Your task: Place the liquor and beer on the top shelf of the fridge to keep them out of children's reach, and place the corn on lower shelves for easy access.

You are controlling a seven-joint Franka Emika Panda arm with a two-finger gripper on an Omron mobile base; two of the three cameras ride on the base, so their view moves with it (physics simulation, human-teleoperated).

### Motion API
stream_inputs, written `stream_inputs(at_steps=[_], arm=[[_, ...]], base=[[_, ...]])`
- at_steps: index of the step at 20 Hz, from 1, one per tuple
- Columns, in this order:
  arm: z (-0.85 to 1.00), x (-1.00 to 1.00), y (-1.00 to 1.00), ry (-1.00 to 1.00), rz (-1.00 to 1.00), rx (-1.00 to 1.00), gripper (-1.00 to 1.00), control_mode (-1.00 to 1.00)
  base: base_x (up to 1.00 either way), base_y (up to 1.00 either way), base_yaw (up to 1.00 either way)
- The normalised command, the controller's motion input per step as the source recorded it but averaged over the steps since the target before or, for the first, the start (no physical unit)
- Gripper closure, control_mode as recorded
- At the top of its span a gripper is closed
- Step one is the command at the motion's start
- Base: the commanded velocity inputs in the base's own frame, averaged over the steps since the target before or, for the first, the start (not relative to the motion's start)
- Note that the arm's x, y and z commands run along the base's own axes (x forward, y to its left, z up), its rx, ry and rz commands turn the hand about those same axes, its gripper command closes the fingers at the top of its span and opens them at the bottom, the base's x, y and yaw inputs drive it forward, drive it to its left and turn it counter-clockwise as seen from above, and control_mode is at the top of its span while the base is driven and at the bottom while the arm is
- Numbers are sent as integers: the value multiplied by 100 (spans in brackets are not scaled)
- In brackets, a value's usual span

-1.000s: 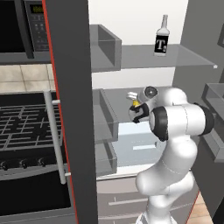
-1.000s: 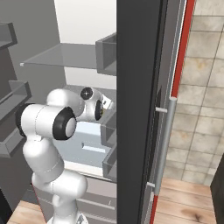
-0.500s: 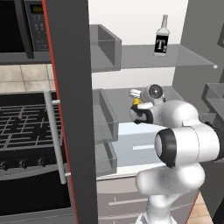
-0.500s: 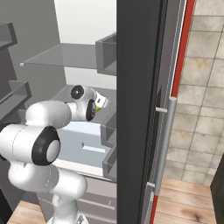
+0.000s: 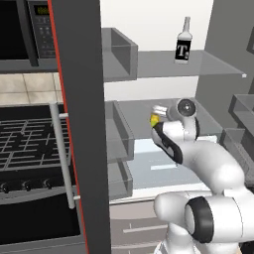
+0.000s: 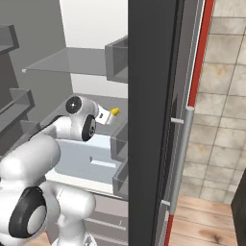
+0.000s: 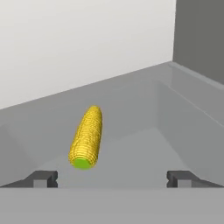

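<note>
While the fridge [image 5: 79, 124] stands open with its dark grey door edge and red trim toward the cameras, its pale interior holds the following. Item one, the liquor [image 5: 183, 42]: pale clear bottle, black label with a white letter, upright on the top shelf [image 5: 198, 64], toward the right side of that slab and well apart from the grey bin at its left. Item two, the corn [image 7: 87, 136]: yellow cob with a green end, lying on its side on a lower shelf [image 7: 131, 131], green end pointing toward the hand camera, resting free on the grey surface. Item three, the pincer [image 7: 111, 179]: jaws spread wide, both dark tips near the bottom of the hand view, the cob lying beyond them and nearer the left tip, touching neither; nothing is gripped. From the left base view the white arm reaches in at the level of that lower shelf, with a spot of yellow showing at its wrist; the right base view shows the same yellow tip just beside the hand. Left of the fridge stand a black oven [image 5: 30, 163] and a microwave [image 5: 25, 30].
</note>
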Motion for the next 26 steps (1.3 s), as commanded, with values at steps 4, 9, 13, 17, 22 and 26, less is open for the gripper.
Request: stream_inputs(at_steps=[4,9,13,17,22,26], arm=[[25,-97,0,2,6,0,-100,-100],[30,-100,4,2,10,0,-100,-100],[43,-99,23,2,14,0,-100,-100],[64,-87,30,0,13,0,-100,-100],[71,-84,20,0,8,0,-100,-100],[53,-90,2,4,1,-1,-100,-100]], base=[[0,0,0],[0,0,0],[0,0,0],[0,0,0],[0,0,0],[0,0,0]])
